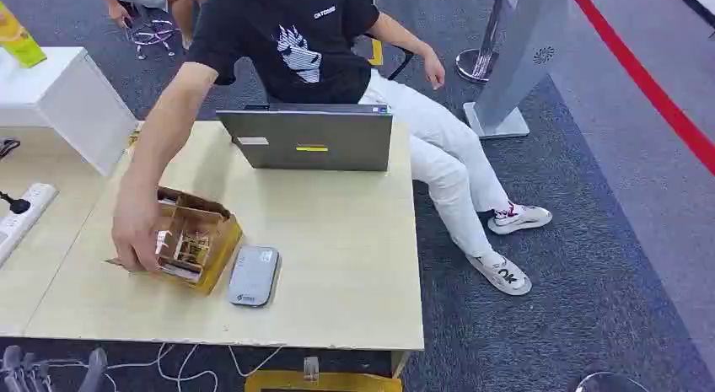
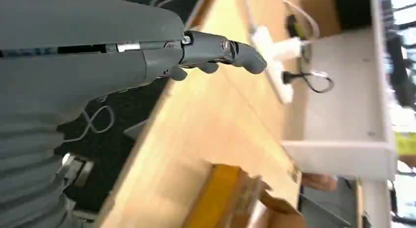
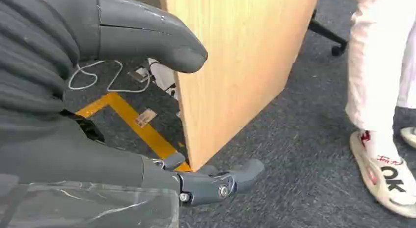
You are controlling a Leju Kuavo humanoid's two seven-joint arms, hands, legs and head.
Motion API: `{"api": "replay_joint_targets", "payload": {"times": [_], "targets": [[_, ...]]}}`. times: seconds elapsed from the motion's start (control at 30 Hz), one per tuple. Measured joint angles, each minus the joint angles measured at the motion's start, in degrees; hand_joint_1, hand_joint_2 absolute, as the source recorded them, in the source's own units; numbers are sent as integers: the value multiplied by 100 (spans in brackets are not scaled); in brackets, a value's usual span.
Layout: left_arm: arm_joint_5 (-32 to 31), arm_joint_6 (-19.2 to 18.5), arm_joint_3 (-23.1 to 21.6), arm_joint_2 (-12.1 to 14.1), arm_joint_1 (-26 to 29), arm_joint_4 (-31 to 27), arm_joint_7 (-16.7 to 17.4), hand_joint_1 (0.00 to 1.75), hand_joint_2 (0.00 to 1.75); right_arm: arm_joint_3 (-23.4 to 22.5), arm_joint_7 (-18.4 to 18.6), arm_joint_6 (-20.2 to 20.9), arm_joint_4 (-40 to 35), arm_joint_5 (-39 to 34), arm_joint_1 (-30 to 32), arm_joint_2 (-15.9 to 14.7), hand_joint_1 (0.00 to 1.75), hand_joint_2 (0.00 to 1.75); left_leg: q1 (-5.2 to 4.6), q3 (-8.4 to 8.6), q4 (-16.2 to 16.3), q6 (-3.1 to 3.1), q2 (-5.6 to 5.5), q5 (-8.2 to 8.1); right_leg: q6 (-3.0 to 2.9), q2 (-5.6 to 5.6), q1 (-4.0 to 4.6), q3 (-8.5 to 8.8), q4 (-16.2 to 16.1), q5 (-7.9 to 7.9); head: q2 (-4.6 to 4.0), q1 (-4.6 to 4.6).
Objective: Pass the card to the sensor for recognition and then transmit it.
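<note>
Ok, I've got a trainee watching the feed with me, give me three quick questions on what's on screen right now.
1. True or false: a person's hand rests on the cardboard box.
2. What lies on the table right beside the box? A) grey sensor B) keyboard C) mug
3. Fill in: the left hand holds ____ .

Key:
1. True; the seated person reaches across, past the laptop.
2. A, the sensor.
3. Nothing; its fingers are spread near the table edge, and the right hand is empty too, low by the table's side.
</note>
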Motion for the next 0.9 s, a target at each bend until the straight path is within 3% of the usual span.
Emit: {"api": "replay_joint_targets", "payload": {"times": [0.4, 0.9], "targets": [[-1683, 852, -977, 85, 41, -1285, 68, 0, 175, -474, -140, -111, -92, 761, -125, 70, 0, 175, 0, 2, 1, 0, 0, 1, -1, 1, 0, 1, 0, 1, 0, -2], [-4348, 1632, -1894, 945, -495, -1665, 1079, 0, 175, -1049, -201, -59, -131, 1667, -258, 173, 0, 175, 0, 2, 2, 1, 0, 1, -1, 1, 0, 1, 1, 2, 0, -2]]}}
